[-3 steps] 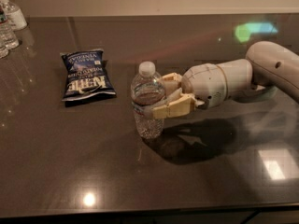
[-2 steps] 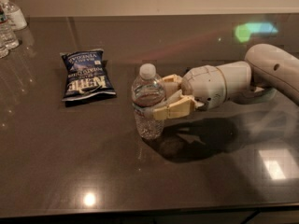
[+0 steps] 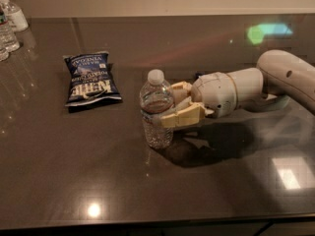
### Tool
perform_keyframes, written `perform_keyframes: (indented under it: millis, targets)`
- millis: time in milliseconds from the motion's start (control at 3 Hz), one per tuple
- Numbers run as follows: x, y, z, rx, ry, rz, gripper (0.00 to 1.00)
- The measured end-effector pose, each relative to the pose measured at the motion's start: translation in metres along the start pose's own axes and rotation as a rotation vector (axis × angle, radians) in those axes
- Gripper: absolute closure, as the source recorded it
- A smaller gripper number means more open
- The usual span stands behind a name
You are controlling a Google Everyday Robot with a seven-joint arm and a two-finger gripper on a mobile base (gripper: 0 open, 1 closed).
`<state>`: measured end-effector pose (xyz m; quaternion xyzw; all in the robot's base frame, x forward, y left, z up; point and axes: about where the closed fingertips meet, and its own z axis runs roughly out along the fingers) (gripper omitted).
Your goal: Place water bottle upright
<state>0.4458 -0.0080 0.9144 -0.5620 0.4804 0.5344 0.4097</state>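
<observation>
The water bottle (image 3: 155,130), clear ribbed plastic with a white cap, stands upright on the dark table (image 3: 98,171) near its middle. My gripper (image 3: 170,105) reaches in from the right at the bottle's mid-height. Its cream-coloured fingers (image 3: 183,116) sit on both sides of the bottle's body and are opening. The bottle's base rests on the table top. The white arm (image 3: 275,80) stretches away to the right edge of the view.
A blue chip bag (image 3: 90,78) lies flat to the left of the bottle. A white-topped pump bottle (image 3: 14,14) and small clear bottles (image 3: 7,34) stand at the far left corner. The table's front edge (image 3: 147,221) runs along the bottom.
</observation>
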Motion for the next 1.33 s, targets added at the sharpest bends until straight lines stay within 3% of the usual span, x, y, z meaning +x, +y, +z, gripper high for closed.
perform_keyframes:
  millis: [667,1333]
  targets:
    - [0.0053,-0.0036,-0.0047,0.012,-0.012,0.013,0.0]
    - [0.0012,-0.0036,-0.0107,0.02,-0.004,-0.002,0.0]
